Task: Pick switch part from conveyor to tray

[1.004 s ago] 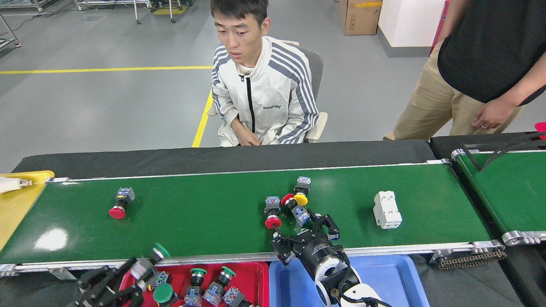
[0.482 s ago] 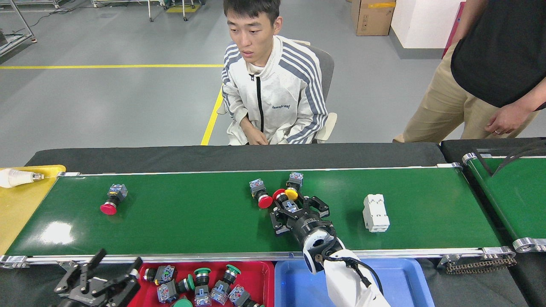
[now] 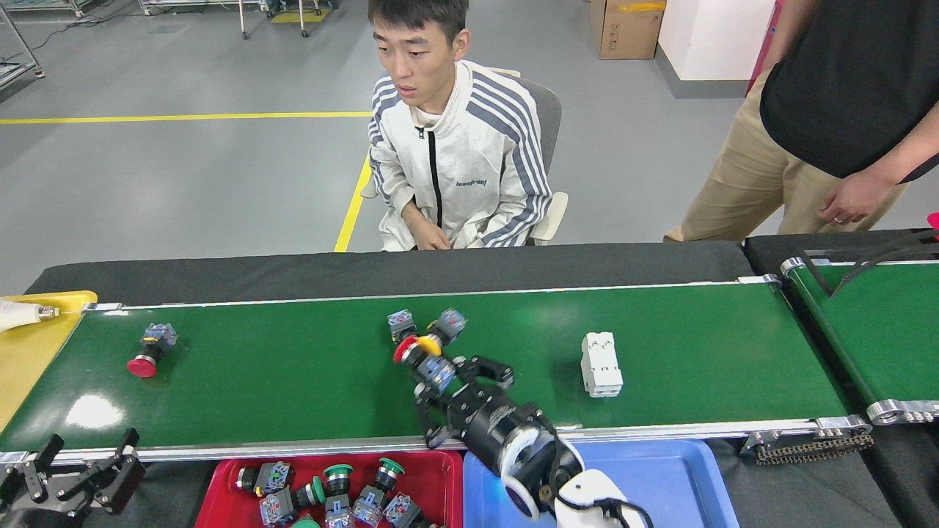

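Note:
The conveyor (image 3: 293, 389) is a wide dark-green belt across the middle. A red-capped switch part (image 3: 150, 348) lies at its left end. Near the centre lie a red-capped one (image 3: 402, 339) and a yellow-capped one (image 3: 440, 331). Just in front of them, a third switch part (image 3: 435, 371) with a grey-blue body sits between the fingers of my right gripper (image 3: 440, 381); those fingers stand apart on either side of it. My left gripper (image 3: 81, 469) hangs open and empty below the belt's front left corner. A red tray (image 3: 440, 477) holds several switch parts.
A white block (image 3: 601, 364) lies on the belt right of centre. An empty blue tray (image 3: 667, 484) sits beside the red one. A yellow tray (image 3: 29, 352) is far left, a second green belt (image 3: 873, 330) far right. One person sits behind; another stands at the right.
The parts on the belt have shifted left. My right gripper followed them left and now straddles one. My left gripper let a green-capped part go into the red tray and drew back left.

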`<state>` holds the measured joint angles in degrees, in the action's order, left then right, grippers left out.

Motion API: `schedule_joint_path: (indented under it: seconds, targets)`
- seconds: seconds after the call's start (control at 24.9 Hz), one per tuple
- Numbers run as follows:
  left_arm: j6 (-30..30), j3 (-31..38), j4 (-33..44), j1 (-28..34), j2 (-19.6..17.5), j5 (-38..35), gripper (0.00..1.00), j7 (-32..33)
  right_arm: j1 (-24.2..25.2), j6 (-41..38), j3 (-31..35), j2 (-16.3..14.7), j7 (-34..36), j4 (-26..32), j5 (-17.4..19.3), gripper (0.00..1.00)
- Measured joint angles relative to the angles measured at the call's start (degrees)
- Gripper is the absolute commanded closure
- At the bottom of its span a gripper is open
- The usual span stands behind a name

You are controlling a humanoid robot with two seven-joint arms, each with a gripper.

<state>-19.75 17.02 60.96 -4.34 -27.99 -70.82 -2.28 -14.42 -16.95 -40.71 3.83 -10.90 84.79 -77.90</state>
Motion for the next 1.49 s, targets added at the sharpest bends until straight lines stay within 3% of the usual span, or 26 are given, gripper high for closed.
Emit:
schedule_joint_path:
  seconds: [0.24,0.36,0.48,0.6,0.8,0.96,1.24,1.33,1.49]
  targets:
    - [-2.7,-8.5,-22.6,-16.6,-5.6,0.0,0.0,-1.5,2.2,-6.9,-3.6,-0.4,-0.1,1.9,0.3,0.0]
    - [-3.0,-12.1,-31.2,-20.6,-6.3,0.0,0.0,-4.3,2.2,-7.9,-3.0,0.4,0.0,2.2,0.5,0.0]
    - [-2.2,-12.7,-37.1,-21.5,-7.8,0.0,0.0,-6.5,2.2,-8.2,1.8,1.1,0.5,2.6,1.7,0.0]
    - [1.9,-12.7,-41.4,-21.4,-8.8,0.0,0.05,-8.8,4.5,-6.9,11.7,1.5,3.5,2.9,2.4,0.0]
    - [7.3,-12.4,-42.4,-21.3,-8.8,2.1,0.38,-9.9,12.9,8.3,20.0,0.6,13.8,2.9,2.1,0.0]
    - [7.3,-12.6,-42.5,-21.2,-8.8,4.7,0.65,-10.0,14.7,20.1,21.7,-6.1,18.3,2.7,2.2,0.01]
    - [5.0,-12.6,-42.0,-19.9,-8.0,5.0,0.73,-10.3,15.5,23.7,24.8,-7.3,19.2,2.7,2.4,0.01]
    - [3.7,-12.5,-40.9,-18.8,-7.9,5.1,0.79,-10.6,16.4,23.8,25.9,-7.3,19.2,2.7,2.5,0.0]
    - [-0.5,-12.0,-29.8,-13.3,-5.7,5.4,0.86,-10.8,17.9,24.0,29.3,-7.3,19.4,3.2,2.5,0.0]
